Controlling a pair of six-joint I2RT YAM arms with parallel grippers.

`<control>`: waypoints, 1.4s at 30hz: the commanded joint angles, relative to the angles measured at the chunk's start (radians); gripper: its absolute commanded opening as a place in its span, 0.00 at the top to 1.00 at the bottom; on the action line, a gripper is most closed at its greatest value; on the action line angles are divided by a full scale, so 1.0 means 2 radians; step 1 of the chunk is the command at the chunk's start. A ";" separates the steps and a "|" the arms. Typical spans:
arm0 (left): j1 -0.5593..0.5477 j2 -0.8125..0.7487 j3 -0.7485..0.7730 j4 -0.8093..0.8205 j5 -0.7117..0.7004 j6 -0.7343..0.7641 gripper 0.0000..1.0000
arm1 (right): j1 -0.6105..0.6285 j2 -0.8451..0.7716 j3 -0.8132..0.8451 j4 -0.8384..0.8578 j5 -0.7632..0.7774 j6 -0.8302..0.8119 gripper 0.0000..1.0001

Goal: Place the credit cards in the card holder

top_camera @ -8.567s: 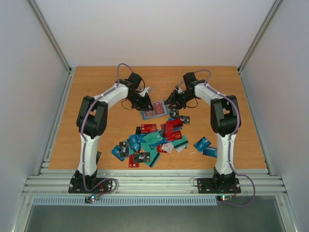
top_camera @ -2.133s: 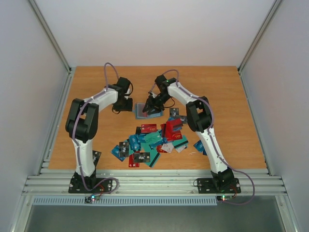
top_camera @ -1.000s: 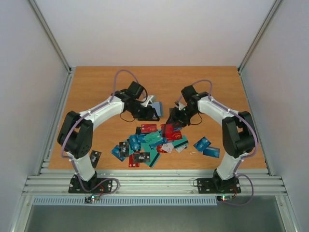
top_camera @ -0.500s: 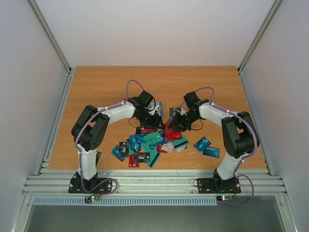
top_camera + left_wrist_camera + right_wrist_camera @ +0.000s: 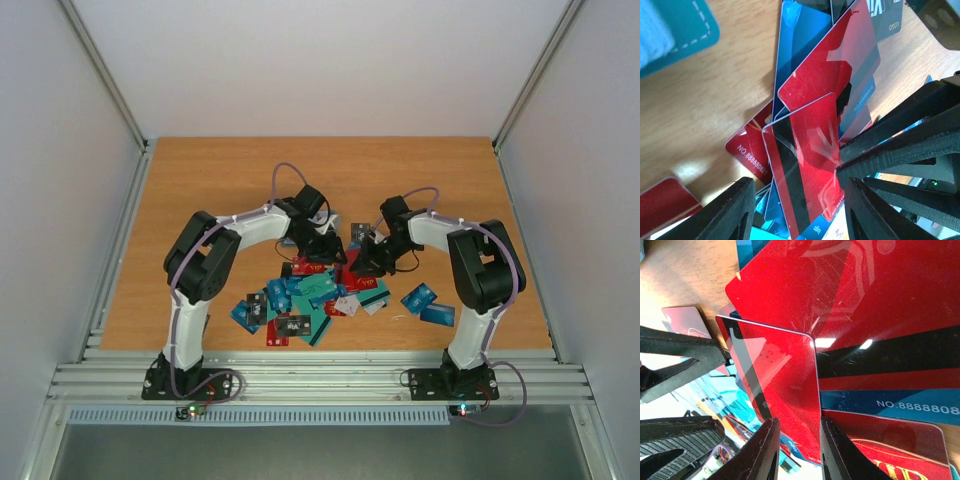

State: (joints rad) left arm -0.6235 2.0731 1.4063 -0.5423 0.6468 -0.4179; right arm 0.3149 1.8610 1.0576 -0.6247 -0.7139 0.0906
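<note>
**A:** How far along is the job judged to be?

**B:** Barely begun, it would seem. The credit cards (image 5: 310, 295) are seen heaped in the middle of the table (image 5: 200, 190), with red, teal, blue and black overlapping. A couple are spotted apart to the right, and one off to the near left.

**A:** And where is the card holder to be found?

**B:** The card holder (image 5: 692, 32) is seen on the wood just past the far edge of the heap, close beside the left arm's claw. Its stitched teal border is picked out in the left wrist view. Whether any card is tucked inside cannot be told.

**A:** What is made of the claws?

**B:** The right gripper (image 5: 797, 427) is placed low at the far right of the heap, jaws set narrow. A red card (image 5: 780, 380) with a dark stripe is tilted up off the others, one end caught between them. Whether it is truly pinched cannot be told. The left gripper (image 5: 800, 187) is held roughly half open facing it, and nothing is gripped; only the heap is seen beneath.

**A:** So what is left to be done?

**B:** Nearly all of it, by the look of things. One card is being picked, none is shown stowed, and the heap remains to be cleared into the holder.
</note>
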 commanded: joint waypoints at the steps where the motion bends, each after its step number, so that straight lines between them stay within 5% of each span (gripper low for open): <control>1: -0.002 0.019 0.025 -0.007 0.003 0.022 0.49 | -0.002 0.020 0.001 0.006 0.001 -0.013 0.76; 14: -0.003 0.049 0.040 -0.012 0.007 0.037 0.50 | -0.002 0.046 0.018 0.009 -0.015 -0.013 0.76; 42: -0.002 -0.013 0.019 0.001 -0.015 0.030 0.69 | -0.001 0.082 0.041 0.017 -0.031 -0.003 0.76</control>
State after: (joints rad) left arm -0.6220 2.0945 1.4376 -0.5339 0.6209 -0.3798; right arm 0.3031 1.9717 1.1358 -0.6117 -0.8486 0.0837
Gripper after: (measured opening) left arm 0.322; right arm 0.243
